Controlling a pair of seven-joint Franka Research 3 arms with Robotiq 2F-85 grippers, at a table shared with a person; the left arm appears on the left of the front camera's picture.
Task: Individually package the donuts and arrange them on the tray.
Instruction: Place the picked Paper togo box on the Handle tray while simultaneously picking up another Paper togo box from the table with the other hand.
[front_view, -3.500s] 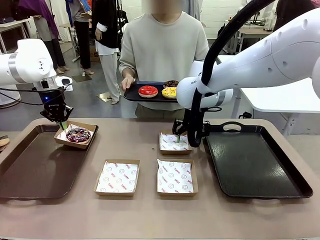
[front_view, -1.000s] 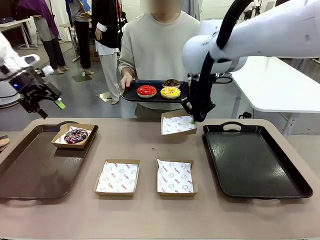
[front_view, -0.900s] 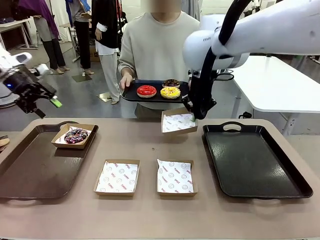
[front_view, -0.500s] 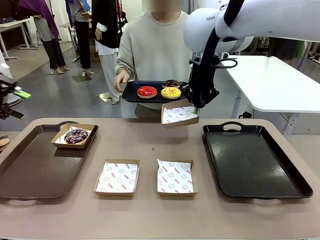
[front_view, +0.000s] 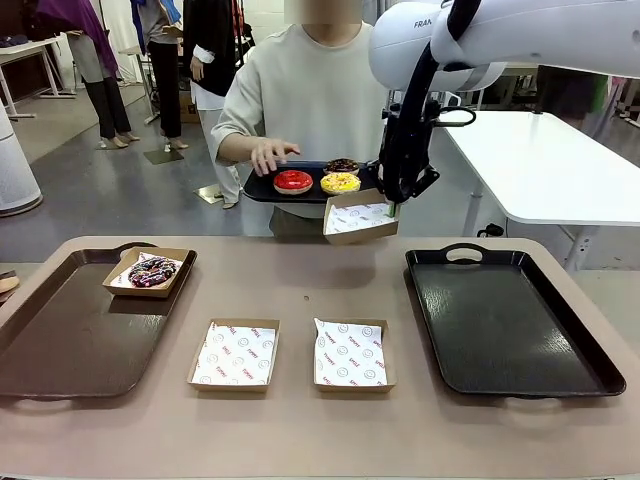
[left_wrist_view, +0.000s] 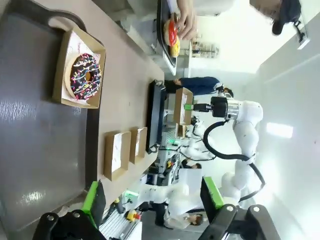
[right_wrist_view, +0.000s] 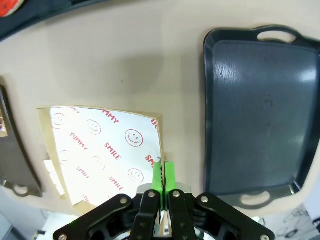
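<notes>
My right gripper (front_view: 392, 205) is shut on the edge of a paper-lined cardboard box (front_view: 360, 216) and holds it in the air just below the person's small black tray (front_view: 262, 187). That tray carries a red donut (front_view: 294, 181), a yellow donut (front_view: 339, 183) and a chocolate donut (front_view: 342, 166); the person's hand (front_view: 268, 152) hovers over it. In the right wrist view the green pads (right_wrist_view: 157, 176) pinch the box (right_wrist_view: 102, 150) rim. A dark donut with purple-pink sprinkles (front_view: 152, 270) sits boxed on the brown tray (front_view: 70, 340). My left gripper (left_wrist_view: 152, 197) is open, high up to the left of that donut (left_wrist_view: 85, 76).
Two empty paper-lined boxes (front_view: 234, 353) (front_view: 349, 353) lie side by side on the table's near middle. A large black tray (front_view: 510, 320) sits at the right, bare. Clothed mannequins stand far behind the person.
My right gripper has raised the box higher, up to the person's tray. The left arm has pulled back to the left, out of the front view. The person's hand has moved over the donuts.
</notes>
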